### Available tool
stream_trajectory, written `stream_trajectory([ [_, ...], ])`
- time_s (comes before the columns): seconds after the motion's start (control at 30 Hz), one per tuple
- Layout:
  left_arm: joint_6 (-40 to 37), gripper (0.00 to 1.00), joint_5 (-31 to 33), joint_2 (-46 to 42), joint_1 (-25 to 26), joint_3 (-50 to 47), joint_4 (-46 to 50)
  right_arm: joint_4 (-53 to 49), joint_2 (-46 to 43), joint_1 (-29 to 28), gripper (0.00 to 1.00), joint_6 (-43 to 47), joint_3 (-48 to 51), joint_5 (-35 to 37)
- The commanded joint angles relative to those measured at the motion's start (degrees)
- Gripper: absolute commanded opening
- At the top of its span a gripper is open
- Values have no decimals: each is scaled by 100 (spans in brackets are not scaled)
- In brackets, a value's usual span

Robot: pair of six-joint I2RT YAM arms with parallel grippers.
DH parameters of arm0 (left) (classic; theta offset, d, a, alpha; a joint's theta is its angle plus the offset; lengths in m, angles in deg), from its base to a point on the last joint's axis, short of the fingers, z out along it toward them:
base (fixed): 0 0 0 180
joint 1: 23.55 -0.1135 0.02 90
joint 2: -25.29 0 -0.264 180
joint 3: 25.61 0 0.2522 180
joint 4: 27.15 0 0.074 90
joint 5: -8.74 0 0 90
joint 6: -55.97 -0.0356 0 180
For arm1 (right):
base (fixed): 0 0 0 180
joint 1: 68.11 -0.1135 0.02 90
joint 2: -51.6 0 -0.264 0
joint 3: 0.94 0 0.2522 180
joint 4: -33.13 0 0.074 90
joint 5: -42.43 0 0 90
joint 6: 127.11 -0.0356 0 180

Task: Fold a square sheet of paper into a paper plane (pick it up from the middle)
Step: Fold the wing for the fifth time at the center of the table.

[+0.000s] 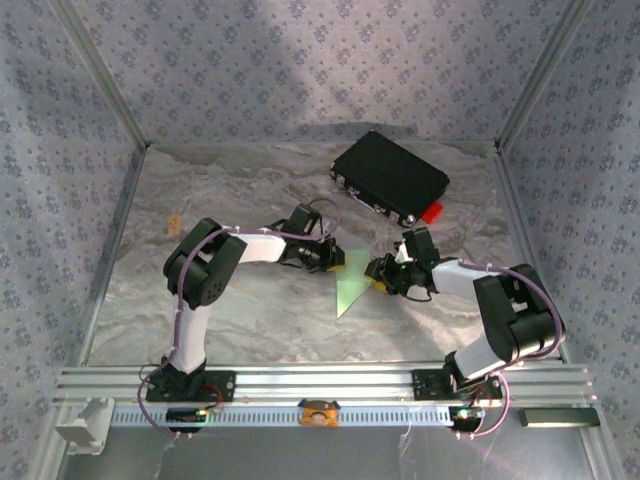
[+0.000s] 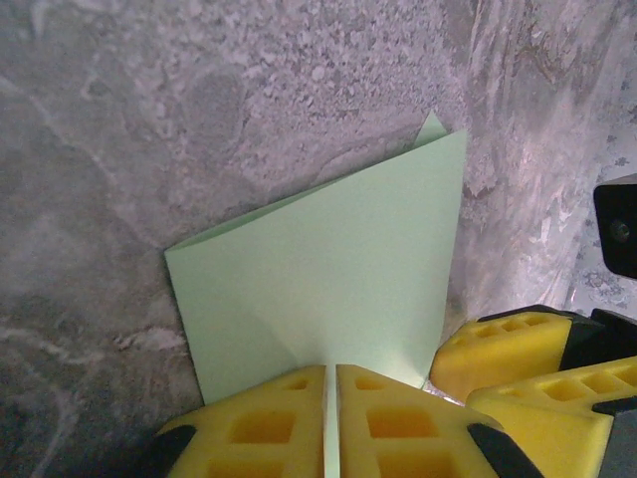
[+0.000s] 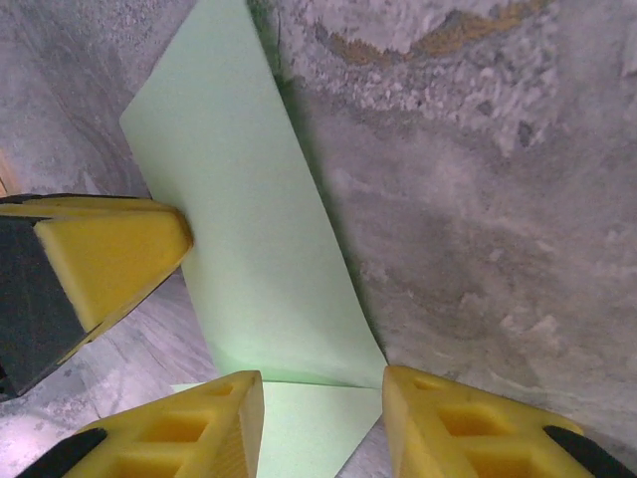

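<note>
The square sheet of paper point(image 1: 351, 285) is pale green and folded, and in the top view it tapers to a point toward the near side, at mid-table between the arms. My left gripper point(image 2: 330, 403) is shut on the sheet's point(image 2: 328, 269) left edge, a thin strip of it pinched between the yellow fingers. From the right, my right gripper point(image 3: 323, 423) is open, its fingers point(image 3: 453, 418) standing either side of a creased part of the sheet point(image 3: 249, 229) with clear gaps. One left finger point(image 3: 105, 254) shows beside it. In the top view the left gripper point(image 1: 340, 262) and right gripper point(image 1: 378, 272) nearly meet.
A black rectangular case point(image 1: 390, 180) with a small red tab point(image 1: 432, 211) lies at the back right. A small orange scrap point(image 1: 174, 222) sits at the left. The marbled grey tabletop point(image 1: 260, 320) is fenced by patterned walls and metal rails.
</note>
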Motion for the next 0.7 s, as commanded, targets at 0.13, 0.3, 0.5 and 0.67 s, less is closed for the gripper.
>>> stream_trajectory([
  [0.13, 41, 10, 102, -152, 59, -191, 394, -937, -293, -194, 39, 15, -334, 475],
  [0.3, 237, 8, 220, -230, 17, -335, 181, -918, -296, -243, 39, -276, -270, 107],
  [0.5, 304, 6, 239, -216, 6, -396, 89, -885, -255, -403, 40, -570, -126, 278],
  [0.67, 316, 6, 226, -183, 6, -379, 76, -831, -13, -509, 39, -585, -257, 82],
])
